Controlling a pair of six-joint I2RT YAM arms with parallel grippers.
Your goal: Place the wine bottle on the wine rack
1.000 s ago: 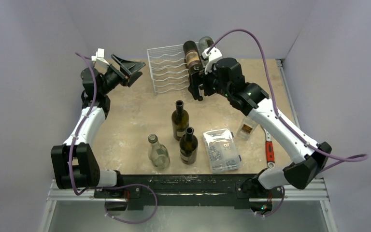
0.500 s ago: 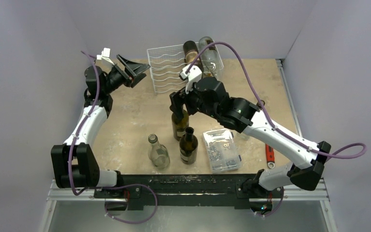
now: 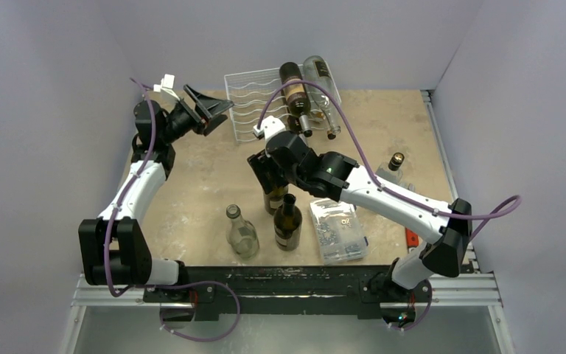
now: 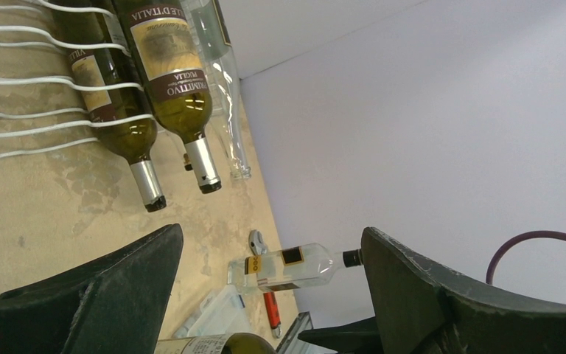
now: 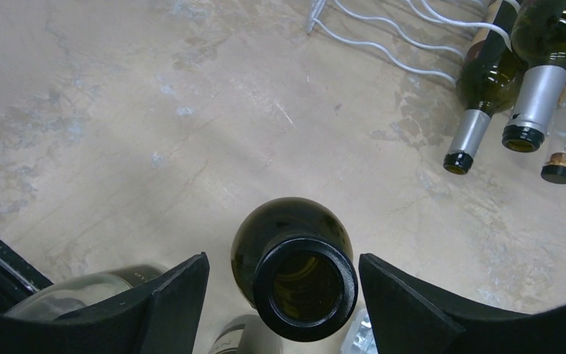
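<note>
Tan stone surface point(image 3: 199, 177) carries a standing dark green glass bottle point(image 5: 295, 276); right pincer point(image 5: 284, 291) hangs spread around its top. Next, I think: squeeze, lift.

Small three-walled bay, stone-look table, soft even light.

Table top point(image 3: 199, 184) is beige and mottled, marble-like, with pale scuffs and darker blotches; the wrist views show fine veins and hairline marks in it. It is closed in by plain, unmarked pale lilac-grey walls: left wall point(image 3: 37, 110), back wall point(image 3: 265, 29) and right wall point(image 3: 530, 110). Back and right walls meet in a clean corner seam. A metal rail point(image 3: 435, 125) runs along the table's right edge. A black beam point(image 3: 110, 299) crosses the near edge, with a dull grey panel point(image 3: 302, 335) below it. Light is diffuse, and shadows are faint and short.
</note>
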